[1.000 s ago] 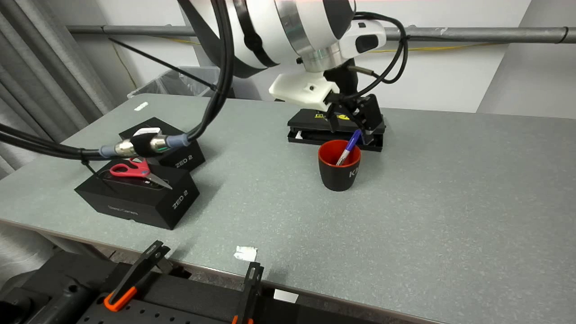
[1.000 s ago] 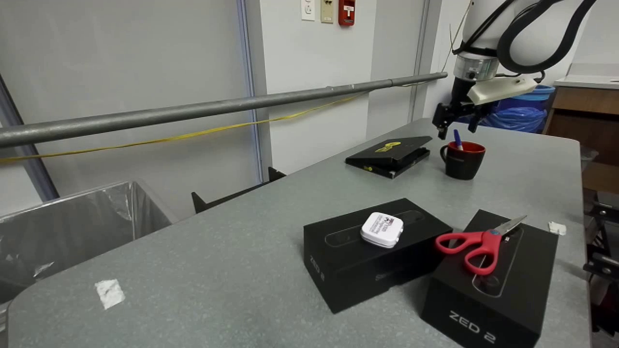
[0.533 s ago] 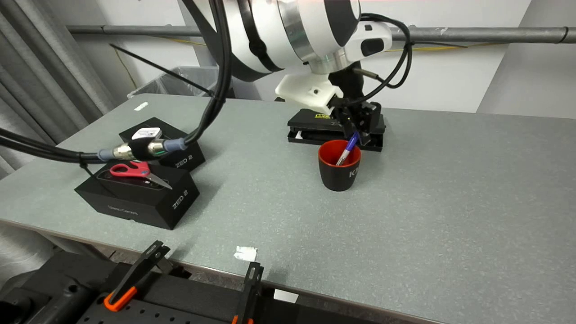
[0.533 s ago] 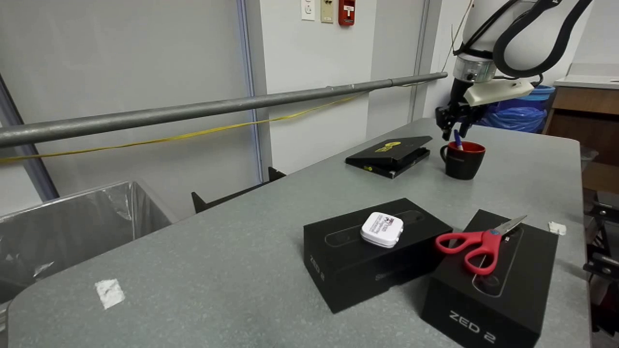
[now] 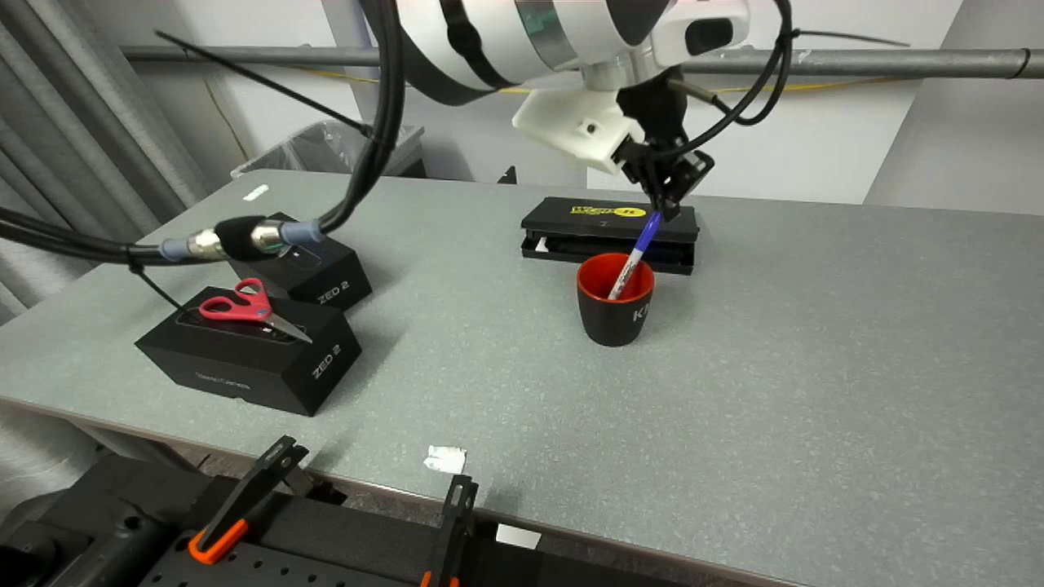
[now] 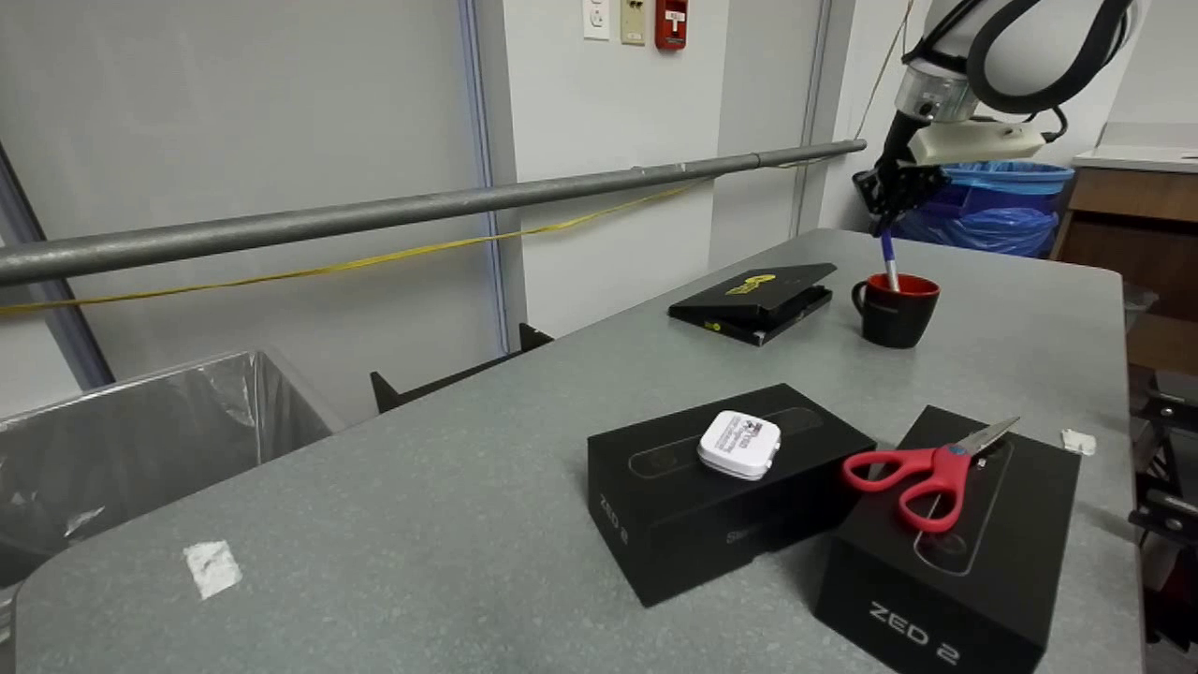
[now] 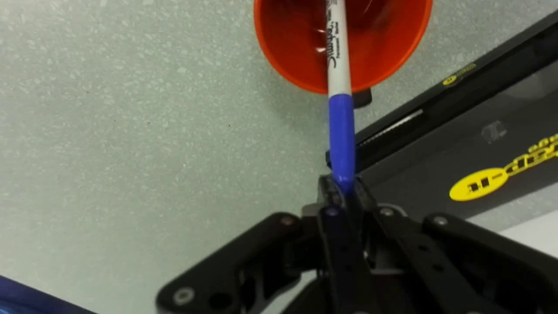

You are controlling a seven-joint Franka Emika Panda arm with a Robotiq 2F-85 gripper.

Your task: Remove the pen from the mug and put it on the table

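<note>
Claw [image 7: 345, 191] pinching one pen [image 7: 340, 93], lower end inside one mug [image 5: 612, 323]; two ZED boxes [image 6: 725, 515].

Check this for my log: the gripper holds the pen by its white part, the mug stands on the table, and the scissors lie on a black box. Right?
Not quite: the wrist view shows the gripper holding the pen by its blue end, not the white part. The rest stands: the mug is on the table, and the scissors lie on a black box.
</note>
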